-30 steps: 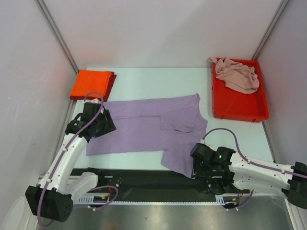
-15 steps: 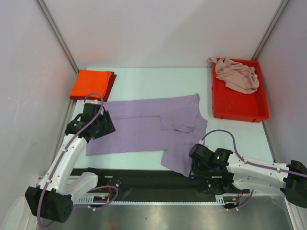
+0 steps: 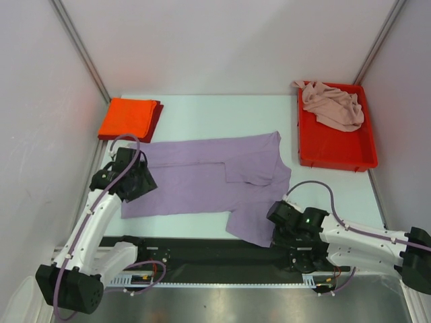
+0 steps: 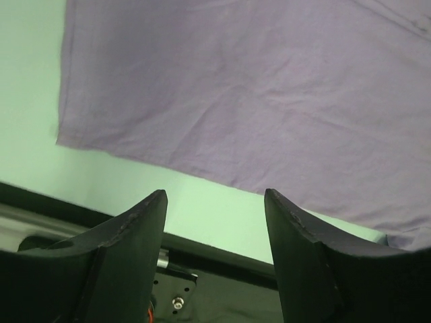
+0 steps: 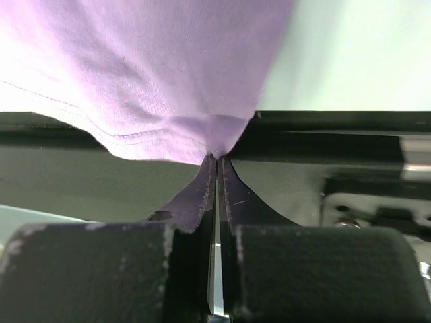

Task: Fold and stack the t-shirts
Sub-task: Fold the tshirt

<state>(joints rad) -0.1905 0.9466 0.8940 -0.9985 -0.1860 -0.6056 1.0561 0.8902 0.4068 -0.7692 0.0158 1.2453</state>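
Note:
The large lavender t-shirt [image 3: 202,178] lies spread across the middle of the table. Its near right part hangs over the table's front edge. There my right gripper [image 3: 275,233] is shut on the stitched hem [image 5: 168,138], with the cloth pinched at the fingertips [image 5: 217,158]. My left gripper [image 3: 137,183] hovers open over the shirt's left end. Its fingers [image 4: 215,195] frame bare table just past the shirt's near edge [image 4: 222,101] and hold nothing. An orange-red folded t-shirt [image 3: 128,118] lies at the back left on a dark red one [image 3: 159,114]. A pale pink t-shirt [image 3: 333,104] is crumpled in the tray.
The red plastic tray [image 3: 337,153] stands at the back right. A black rail [image 3: 202,252] runs along the table's front edge by the arm bases. Walls close in the left, right and back sides.
My right gripper has shut on the lavender shirt's near hem. My left gripper has drifted slightly left and toward the front, staying open.

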